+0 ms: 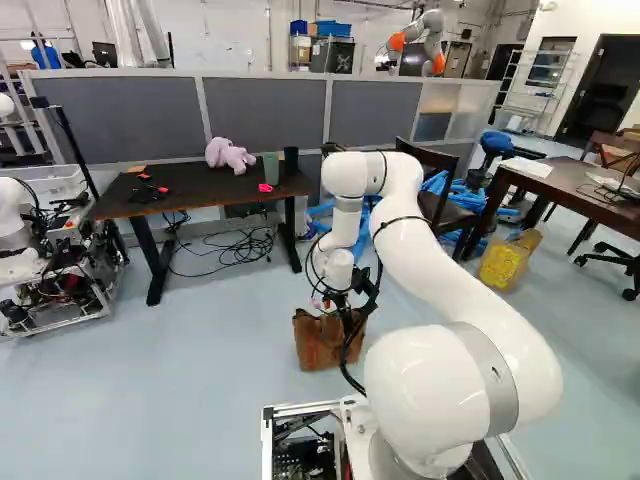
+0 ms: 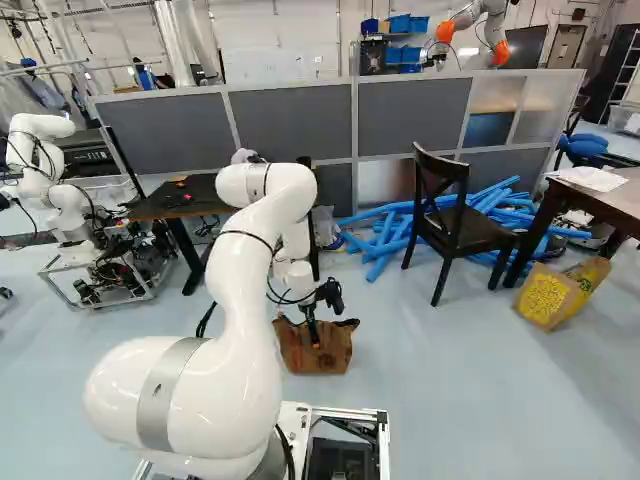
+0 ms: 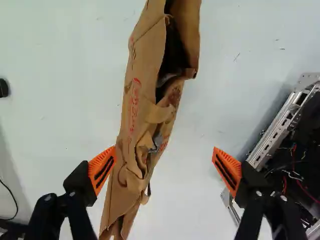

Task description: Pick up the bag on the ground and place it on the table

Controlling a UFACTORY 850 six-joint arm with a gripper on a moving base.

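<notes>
The gripper [image 2: 314, 336] points down at the brown paper bag [image 2: 296, 358], which stands upright on the floor just ahead of the base. In the wrist view the gripper [image 3: 165, 169] is open wide. The bag's top [image 3: 142, 117] runs between its fingers, much closer to one orange pad [image 3: 102, 169] than to the other, with bare floor toward the far pad. The bag's mouth is partly open and crumpled. A dark table [image 1: 215, 190] stands farther off by the grey partition; a second dark table [image 1: 570, 185] is at the right of the left base view.
On the partition-side table are a pink plush toy [image 1: 228, 154], a green cup [image 1: 271, 167] and red items. Cables lie beneath it. A black chair [image 2: 455, 225], blue tubes [image 2: 385, 235] and a yellow-patterned bag [image 2: 550, 298] are to the right. Another robot [image 2: 60, 190] stands left.
</notes>
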